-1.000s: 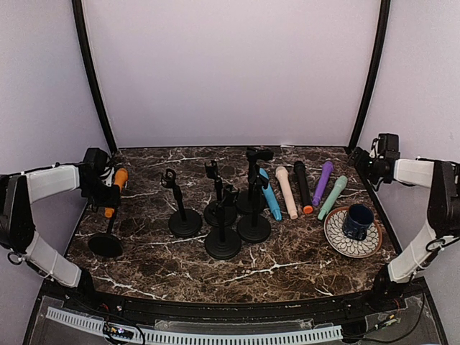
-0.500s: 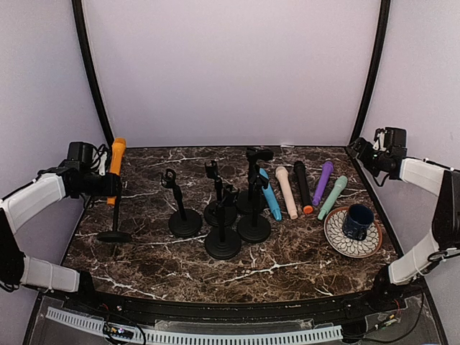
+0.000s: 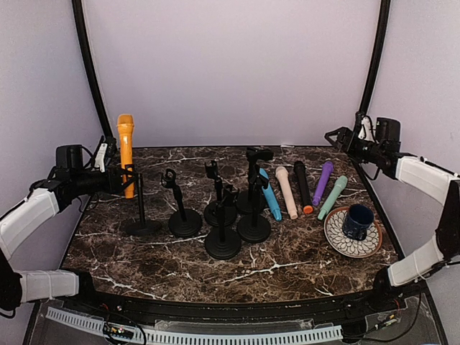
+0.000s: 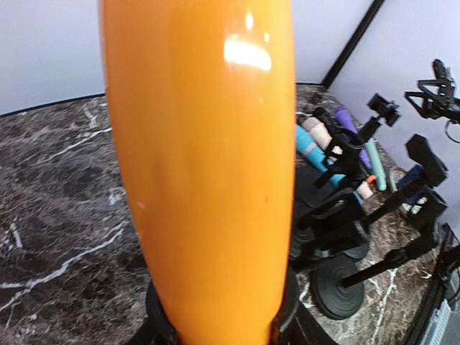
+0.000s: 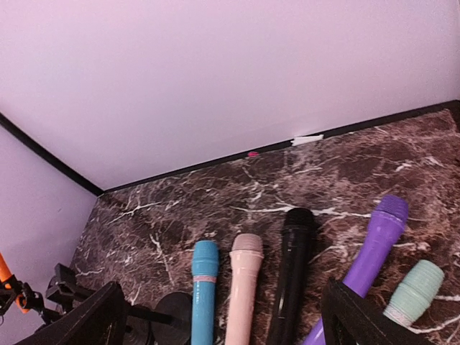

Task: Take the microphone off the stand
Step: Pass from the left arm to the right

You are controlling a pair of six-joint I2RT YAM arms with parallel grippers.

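Currently upright in its stand (image 3: 141, 208) at the counter's (image 3: 287, 266) left edge, the orange microphone (image 3: 126, 147) looks clamped by the left gripper's (image 3: 117, 178) jaws. Insertion is done; next, open the jaws and back away, clear of the clip. The right gripper's (image 3: 342, 136) jaws hang wide open.

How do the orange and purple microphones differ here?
The glossy orange microphone stands upright in a black stand; the purple microphone lies flat on the marble table. Orange is alone at far left; purple lies in a row of microphones at right. Both are slim handhelds.
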